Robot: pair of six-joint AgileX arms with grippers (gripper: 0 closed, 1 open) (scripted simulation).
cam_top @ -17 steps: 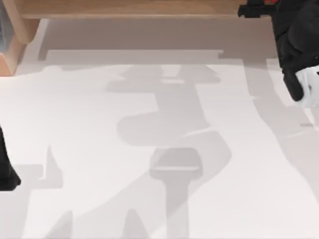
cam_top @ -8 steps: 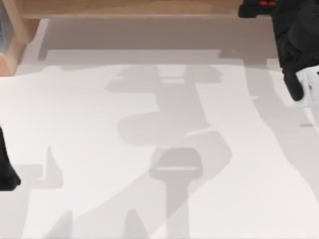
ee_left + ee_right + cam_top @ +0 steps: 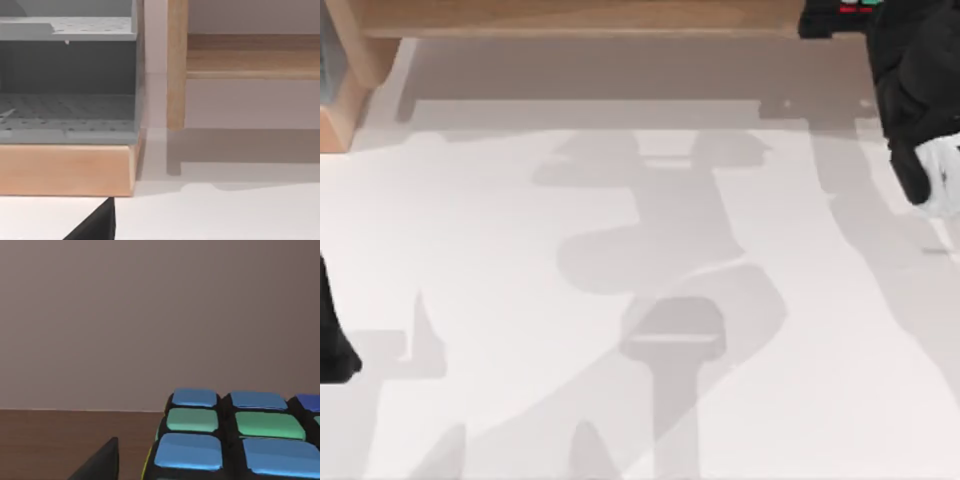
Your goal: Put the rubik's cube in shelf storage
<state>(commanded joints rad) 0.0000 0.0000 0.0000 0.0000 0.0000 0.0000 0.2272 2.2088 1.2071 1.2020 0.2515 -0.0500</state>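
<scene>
Right tool (image 3: 830,15), grip unclear, at rubik's cube (image 3: 235,437) over shelf storage (image 3: 570,18); white table (image 3: 520,250).

Rubik's cube (image 3: 235,440), blue and green stickers up; on shelf storage (image 3: 580,17) board.

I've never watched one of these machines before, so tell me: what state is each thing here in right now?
rubik's cube: over the brown board, close under the right wrist camera.
shelf storage: standing along the table's far edge, the cube at its long board's right end.
right arm: reaching to the shelf at the table's far right.
left arm: parked at the table's left edge.
</scene>
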